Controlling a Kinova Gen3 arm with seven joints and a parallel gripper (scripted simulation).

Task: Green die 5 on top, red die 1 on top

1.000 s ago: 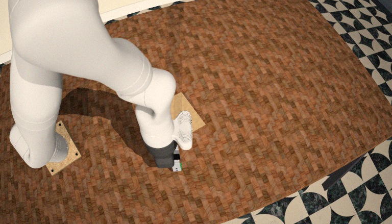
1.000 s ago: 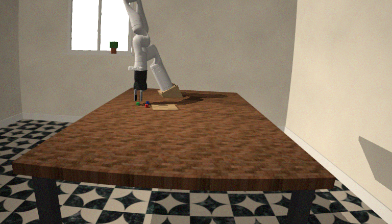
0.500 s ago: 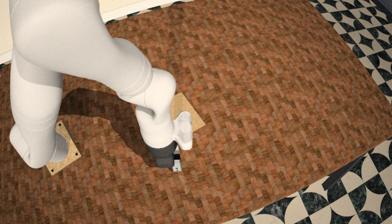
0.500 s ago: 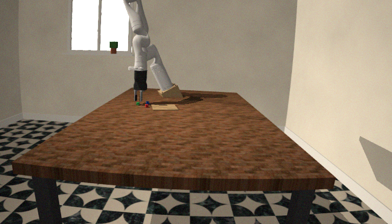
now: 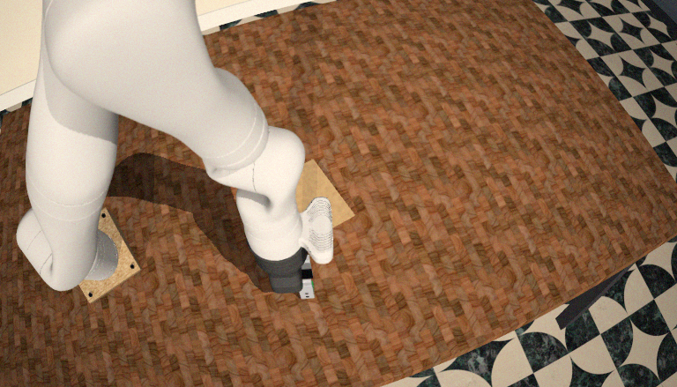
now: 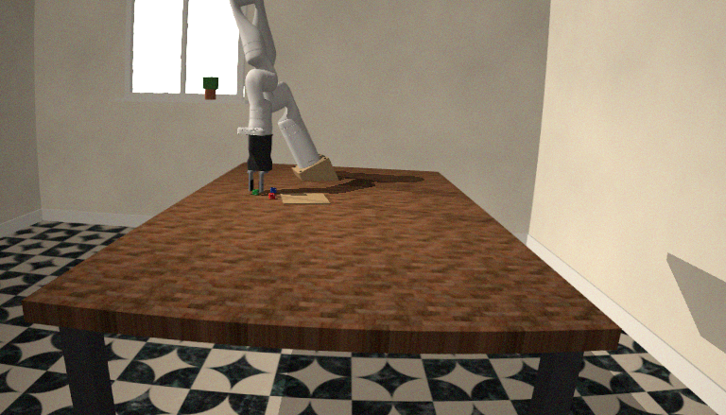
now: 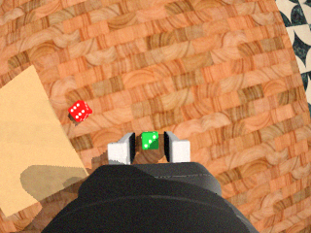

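Note:
My gripper (image 6: pixel 255 187) (image 7: pixel 150 143) points down, partly open, low over the green die (image 6: pixel 254 192) (image 7: pixel 150 140). In the wrist view the die lies between the fingers with a gap on each side and shows 3 on top; it is off the mat. The red die (image 6: pixel 271 196) (image 7: pixel 79 111) shows 6 on top and lies on the table between the green die and the mat (image 5: pixel 326 188) (image 6: pixel 304 198) (image 7: pixel 26 121). The blue die (image 6: pixel 273 189) lies just behind the red one in the exterior view; its top number is too small to read. It is hidden in the other views.
The wooden table (image 5: pixel 449 113) (image 6: pixel 332 260) bears everything. The arm's base plate (image 5: pixel 127 257) (image 6: pixel 320 169) stands behind the mat in the exterior view. The arm hides part of the mat in the top view, and its shadow falls across the mat's near corner in the wrist view.

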